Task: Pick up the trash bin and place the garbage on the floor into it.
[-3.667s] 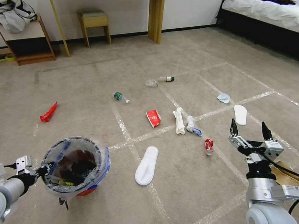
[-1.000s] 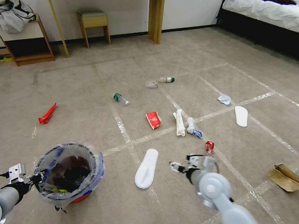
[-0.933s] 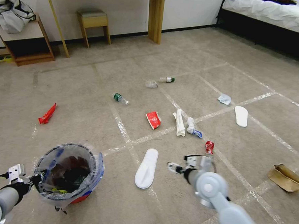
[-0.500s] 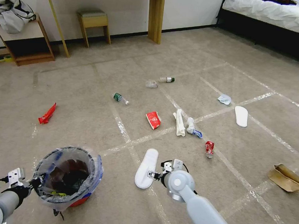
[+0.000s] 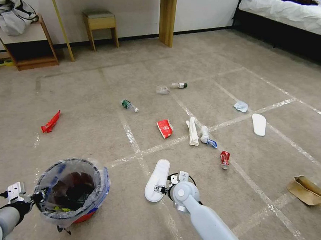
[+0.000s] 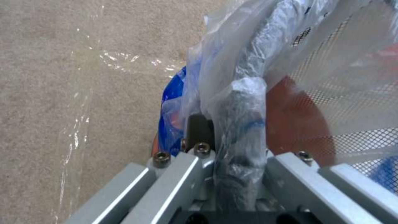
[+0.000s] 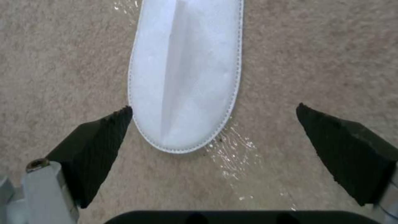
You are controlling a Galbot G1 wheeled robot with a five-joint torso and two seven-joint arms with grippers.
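Holding the trash bin by its bagged rim at our lower left, left claw clamped on it. Right claw gapes wide over the white slipper; garbage litters the floor beyond.

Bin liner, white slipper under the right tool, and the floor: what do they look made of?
Bin liner: thin clear plastic film, glossy and crinkled, printed blue; the left tool clamps it on the rim.
White slipper: looks like soft matte nonwoven or cloth, with a stitched edge; the open right tool hovers over it.
Floor: short-pile beige carpet with shiny clear tape strips.
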